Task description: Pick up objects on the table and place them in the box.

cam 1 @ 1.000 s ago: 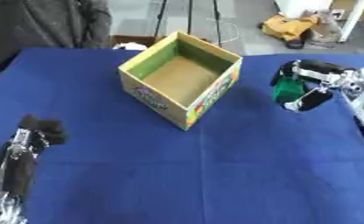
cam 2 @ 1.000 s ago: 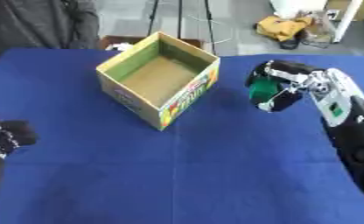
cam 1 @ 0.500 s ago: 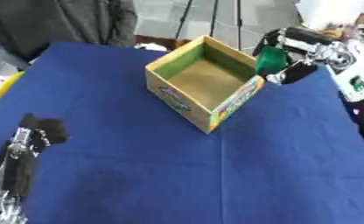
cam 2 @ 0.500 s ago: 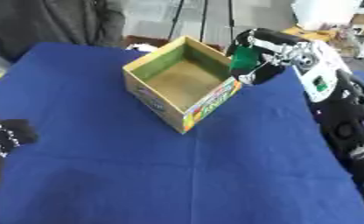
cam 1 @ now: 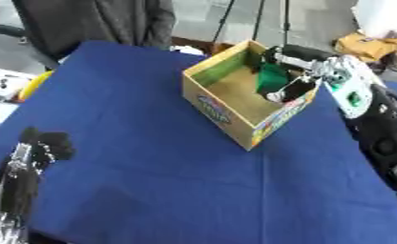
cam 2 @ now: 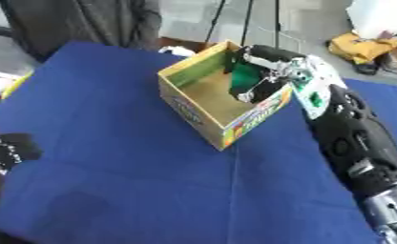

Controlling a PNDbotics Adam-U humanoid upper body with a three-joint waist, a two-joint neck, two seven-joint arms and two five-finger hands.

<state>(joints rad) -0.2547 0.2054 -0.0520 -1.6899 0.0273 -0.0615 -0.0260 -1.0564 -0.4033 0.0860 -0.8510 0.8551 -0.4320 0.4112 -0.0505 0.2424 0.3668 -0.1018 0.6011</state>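
Note:
An open cardboard box (cam 1: 223,112) with colourful printed sides stands on the blue table (cam 1: 135,157), far right of centre. Over the box's right part my right hand (cam 1: 294,71) has its fingers curled round a green object (cam 1: 271,79), which hangs inside the box's opening, above its brown floor. My left hand (cam 1: 35,145) is held up at the lower left edge, black fingers curled upward and holding nothing.
A person in dark clothes stands at the table's far edge (cam 1: 110,21). A yellow thing (cam 1: 31,86) shows at the left edge, and a tripod and bags lie on the floor beyond the table. Blue cloth stretches bare in front of the box.
My right hand has carried the green object leftward, from beside the box's right wall to over its opening. The camera has shifted, so the box sits further right in the view.

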